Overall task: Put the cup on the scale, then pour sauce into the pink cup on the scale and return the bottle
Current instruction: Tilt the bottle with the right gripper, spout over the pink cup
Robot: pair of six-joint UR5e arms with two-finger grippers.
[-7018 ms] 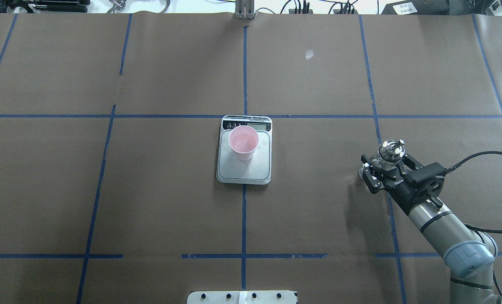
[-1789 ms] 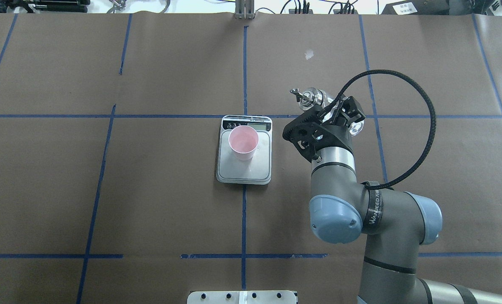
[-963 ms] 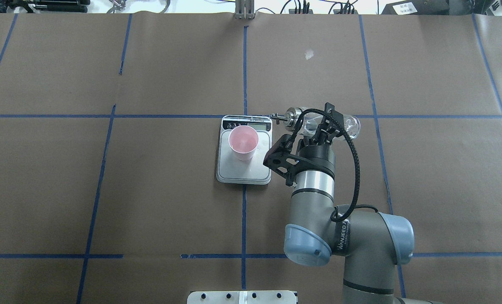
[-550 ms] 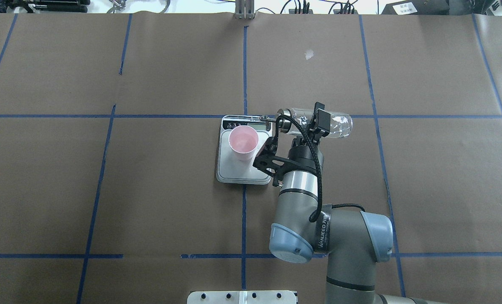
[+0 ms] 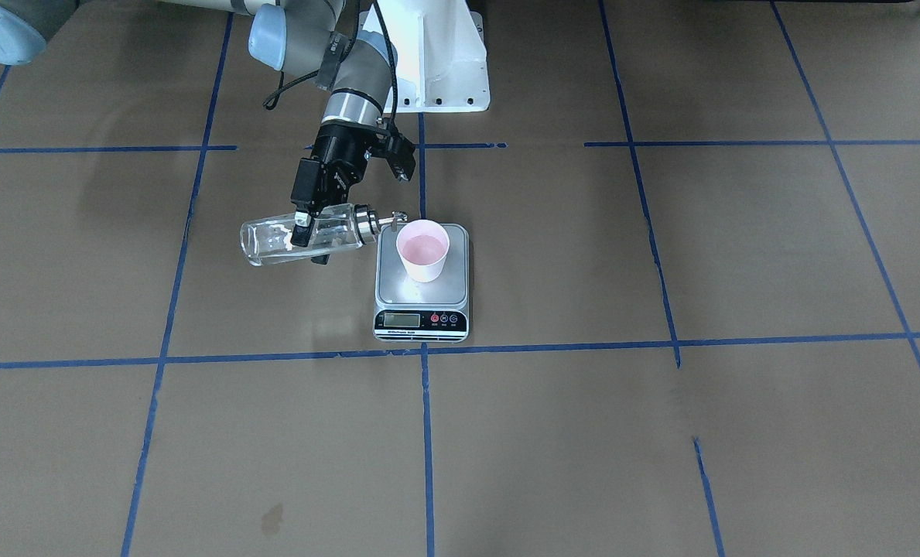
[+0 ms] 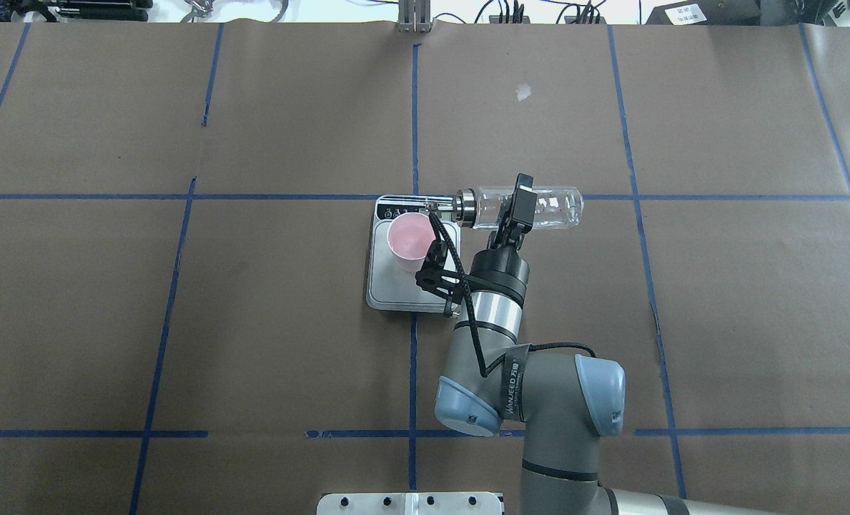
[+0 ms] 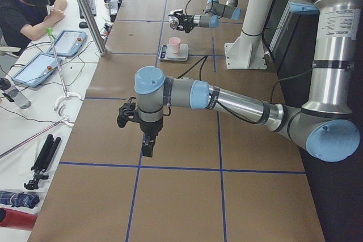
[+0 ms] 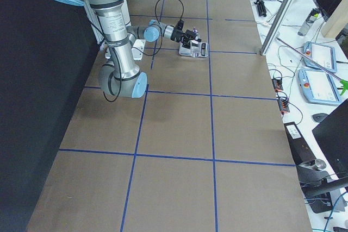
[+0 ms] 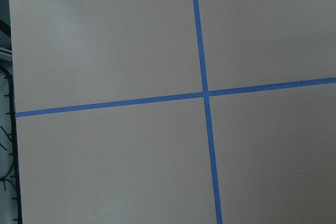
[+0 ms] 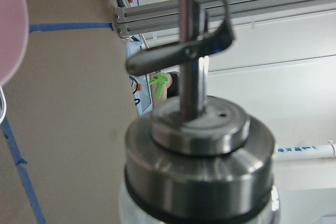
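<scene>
R gripper (image 6: 516, 209) jaws clamp the bottle (image 6: 557, 208) mid-body, near level, spout by the cup (image 6: 412, 237) on the scale (image 6: 414, 290); glass, prob. slick & fragile, so mid-body grip suits; L gripper (image 7: 146, 147): empty.

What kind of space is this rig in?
Most likely a robotics lab data-collection cell: brown-paper-covered table gridded with blue tape lines, touchscreen teach pendants on the white side bench, and a person seated there.

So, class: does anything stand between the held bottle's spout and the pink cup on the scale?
Nothing visible does. The right claw holds the bottle tipped sideways, its spout close beside the cup rim on the scale, only open air between.
</scene>
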